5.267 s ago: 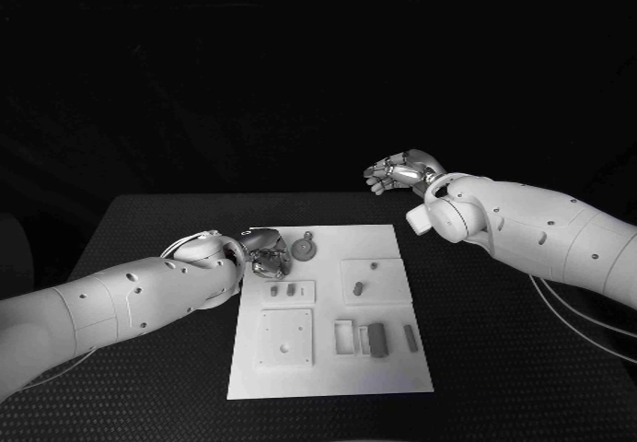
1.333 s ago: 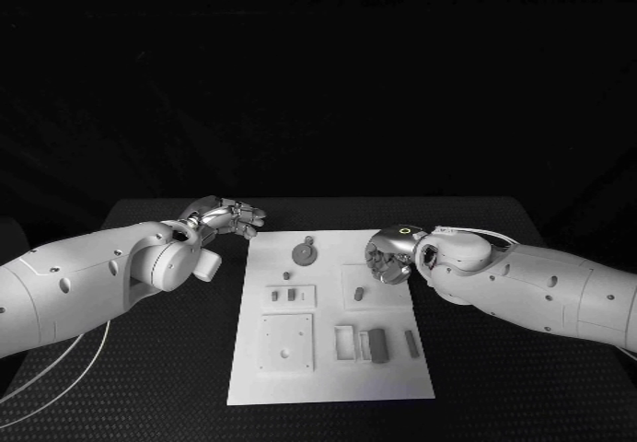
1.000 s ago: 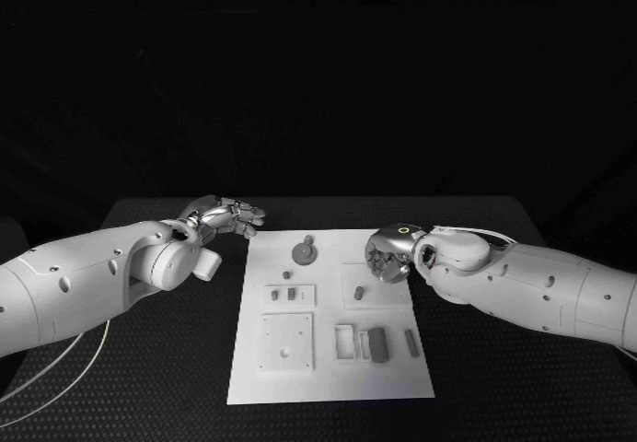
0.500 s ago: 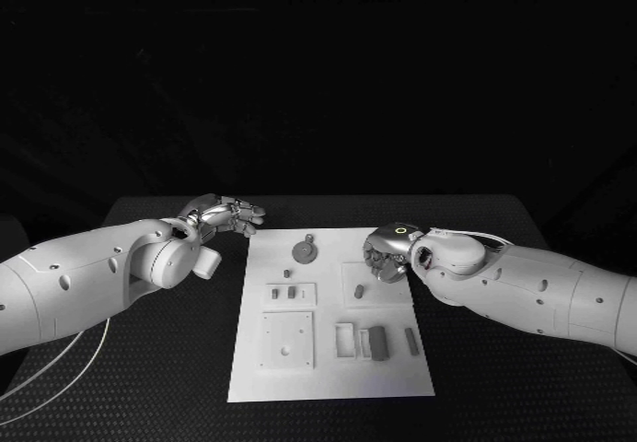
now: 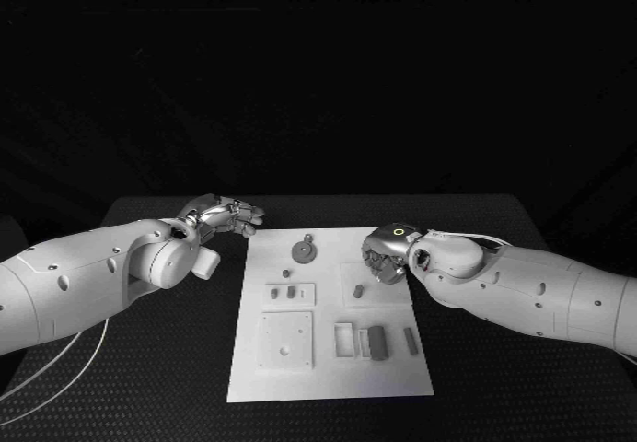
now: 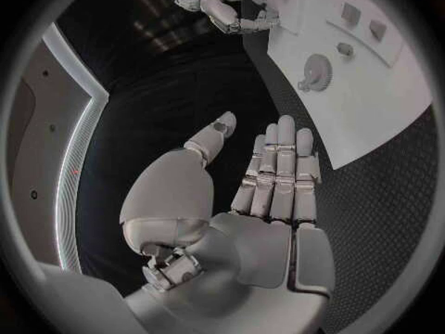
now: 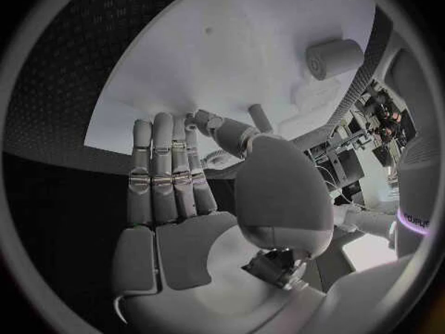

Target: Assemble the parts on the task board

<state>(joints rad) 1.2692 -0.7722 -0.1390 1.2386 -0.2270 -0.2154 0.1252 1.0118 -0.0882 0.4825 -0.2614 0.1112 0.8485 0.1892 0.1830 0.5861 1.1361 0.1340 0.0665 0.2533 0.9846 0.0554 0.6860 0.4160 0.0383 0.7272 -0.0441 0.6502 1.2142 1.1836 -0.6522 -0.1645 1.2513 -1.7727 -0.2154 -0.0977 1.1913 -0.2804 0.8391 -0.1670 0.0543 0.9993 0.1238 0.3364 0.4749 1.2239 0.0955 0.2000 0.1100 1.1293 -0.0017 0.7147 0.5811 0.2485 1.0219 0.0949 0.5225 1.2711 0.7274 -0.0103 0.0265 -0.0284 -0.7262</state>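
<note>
The white task board (image 5: 332, 364) lies in the middle of the black table. On it I see a round toothed part (image 5: 306, 250), a tiny piece (image 5: 285, 273), two short pegs (image 5: 283, 294) on a small plate, and a peg (image 5: 358, 291) on the right square plate. My right hand (image 5: 387, 251) hovers over that square plate's far edge, fingers (image 7: 165, 171) curled and holding nothing, its thumb near the peg (image 7: 262, 117). My left hand (image 5: 225, 215) is off the board's far left corner, partly curled and empty (image 6: 269, 193), with the toothed part (image 6: 317, 72) ahead of it.
Nearer me the board carries a large square plate (image 5: 285, 338), a white frame (image 5: 344, 338), a dark block (image 5: 377, 342) and a thin bar (image 5: 411, 343). Bare black table (image 5: 504, 368) surrounds the board on both sides.
Five seconds ago my left hand was over the board and my right hand behind it; they have swapped. In the last second the right hand edged slightly left and lower over the square plate.
</note>
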